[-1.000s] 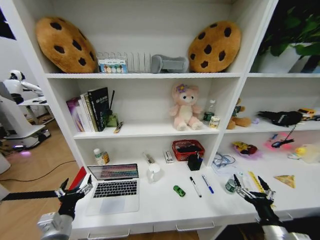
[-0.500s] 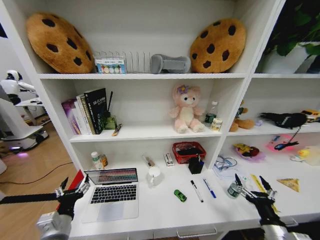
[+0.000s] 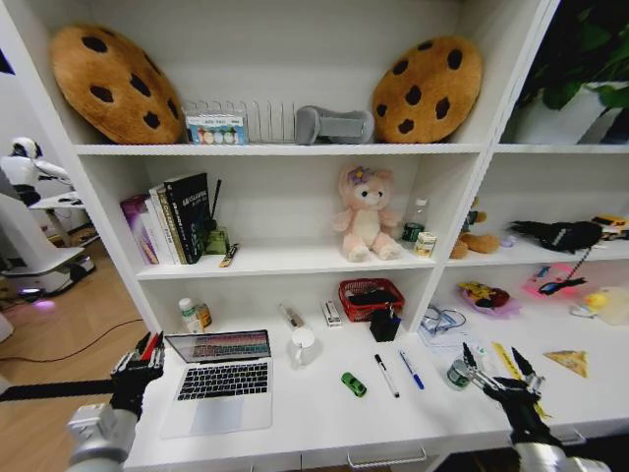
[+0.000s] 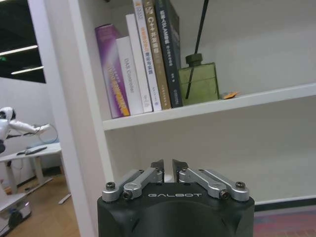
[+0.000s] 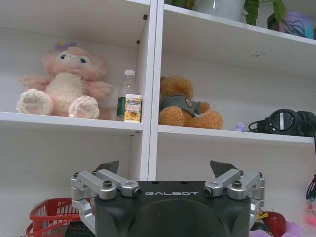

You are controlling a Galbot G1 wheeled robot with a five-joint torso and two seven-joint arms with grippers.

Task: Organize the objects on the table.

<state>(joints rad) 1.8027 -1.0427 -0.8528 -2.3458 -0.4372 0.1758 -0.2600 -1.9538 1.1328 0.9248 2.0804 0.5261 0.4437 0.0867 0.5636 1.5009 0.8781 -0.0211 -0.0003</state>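
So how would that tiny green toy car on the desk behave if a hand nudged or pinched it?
The green toy car sits alone on the smooth white desk, so a nudge along its length would probably send it rolling. It looks small and light, likely easy to lift. Its rounded little body might slip from a loose pinch.

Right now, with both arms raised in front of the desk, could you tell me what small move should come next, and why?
Probably move the left gripper toward the bottles behind the laptop. The right gripper's fingers are open and it hovers well above the green-labelled jar and the yellow ruler, holding nothing. The left gripper is shut, left of the laptop.
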